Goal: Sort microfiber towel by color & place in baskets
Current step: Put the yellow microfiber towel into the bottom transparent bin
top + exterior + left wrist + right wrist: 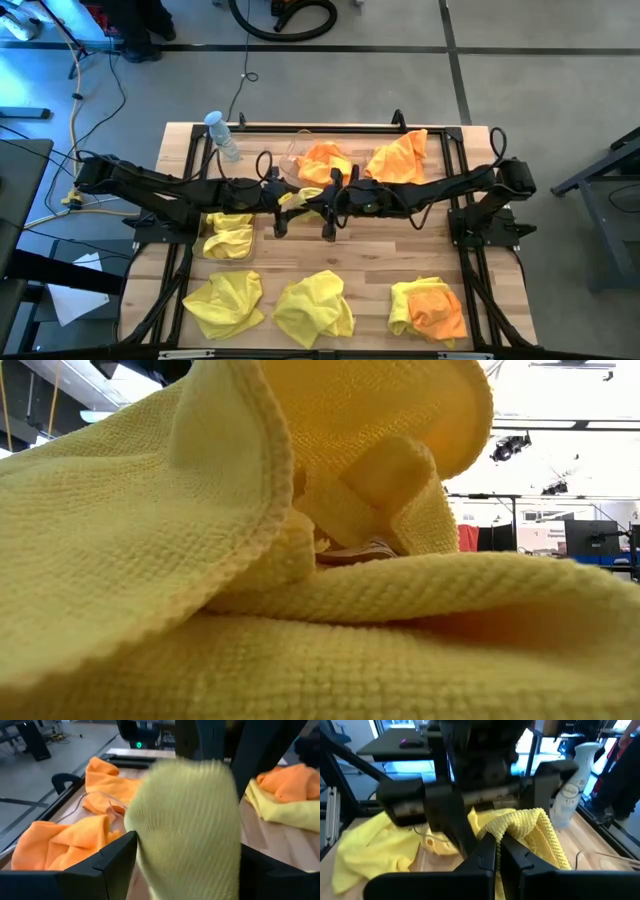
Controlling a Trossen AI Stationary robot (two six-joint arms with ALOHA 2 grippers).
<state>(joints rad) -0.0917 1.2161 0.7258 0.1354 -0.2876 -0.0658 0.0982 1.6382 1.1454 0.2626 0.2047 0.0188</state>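
Note:
A yellow towel [300, 197] hangs over the table's middle between my two grippers. My right gripper [499, 845] is shut on it. My left gripper [187, 870] is open, one finger on each side of the same towel [190, 820]; whether they touch it I cannot tell. One clear basket [246, 252] holds yellow towels [228, 235]. Another clear basket [290, 152] by the far edge has an orange towel [325, 160] at it. More towels lie loose on the table. My right gripper pinches a folded edge of the yellow towel [517, 820] between its two fingers, coming level from the table's right. The towel is lifted off the table and hangs slack beside the fingers.
A second orange towel [400, 155] lies at the far right. Two yellow towels [225, 300] [313, 308] and a yellow-and-orange heap [430, 310] lie along the near edge. A clear bottle [222, 135] stands far left. A yellow towel [300, 560] blocks the low view.

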